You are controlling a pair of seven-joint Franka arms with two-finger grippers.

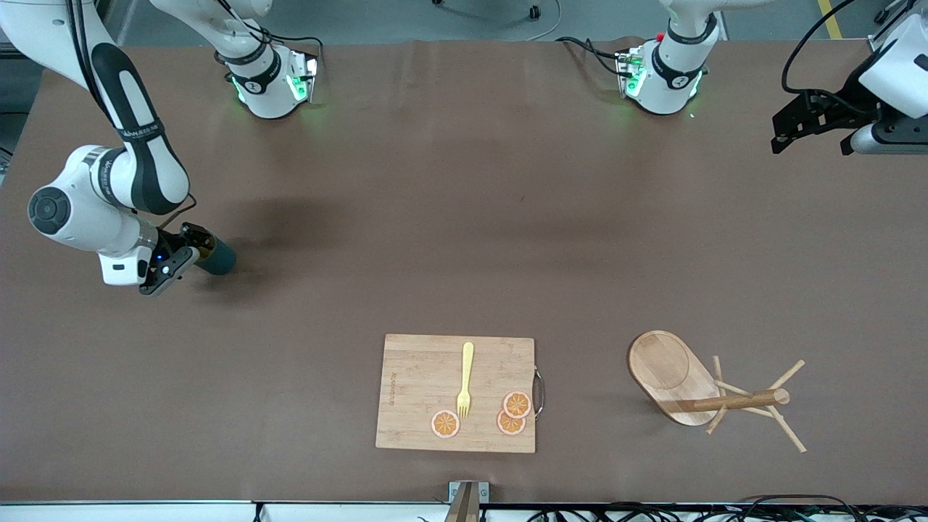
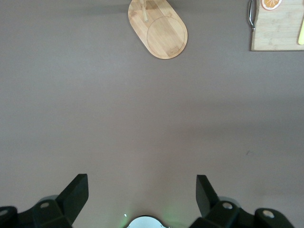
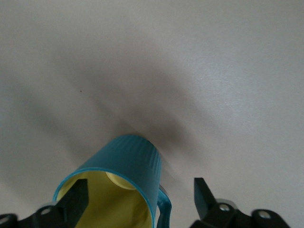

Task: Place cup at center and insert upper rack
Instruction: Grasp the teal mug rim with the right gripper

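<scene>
The cup [image 1: 219, 256] is dark teal, ribbed and yellow inside. It stands upright on the brown table toward the right arm's end, its mouth turned to my right gripper [image 1: 186, 254]. In the right wrist view that gripper [image 3: 141, 197] is open, one finger inside the cup [image 3: 130, 159] and the other outside beside the handle [image 3: 163, 209]. The upper rack [image 1: 696, 391], a bamboo mug tree, stands upright toward the left arm's end. Its oval base [image 2: 159, 28] shows in the left wrist view. My left gripper [image 1: 812, 134] [image 2: 142, 194] waits open and empty, high over the left arm's end.
A rectangular wooden cutting board [image 1: 455, 393] lies near the front edge, between the cup and the rack. It carries a yellow fork [image 1: 465, 380] and three orange slices [image 1: 516, 404]. Its metal handle [image 2: 250, 15] points toward the rack.
</scene>
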